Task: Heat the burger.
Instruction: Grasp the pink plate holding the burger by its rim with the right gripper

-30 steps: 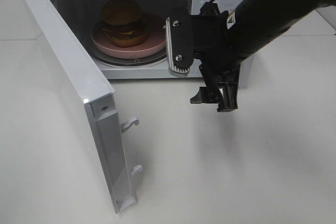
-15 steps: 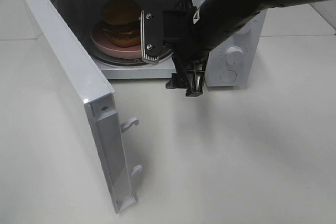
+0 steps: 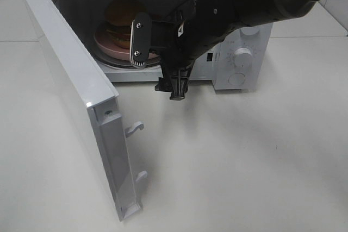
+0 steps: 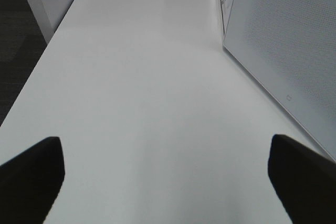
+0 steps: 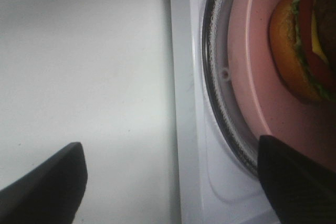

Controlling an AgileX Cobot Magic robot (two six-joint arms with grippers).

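The burger sits on its pink plate on the glass turntable inside the open microwave. In the right wrist view the burger shows its bun, tomato, cheese and lettuce on the plate. My right gripper hangs just in front of the microwave's front sill, fingers pointing down, outside the cavity. In its wrist view the right gripper is open and empty. My left gripper is open and empty over bare table; it is not in the exterior view.
The microwave door stands swung open to the left, reaching far forward, with its latch hooks sticking out. The same door stands beside my left gripper. The control knobs are right of the cavity.
My right arm has swung left along the microwave's front, from before the control panel to before the cavity opening. The burger and door have not moved.
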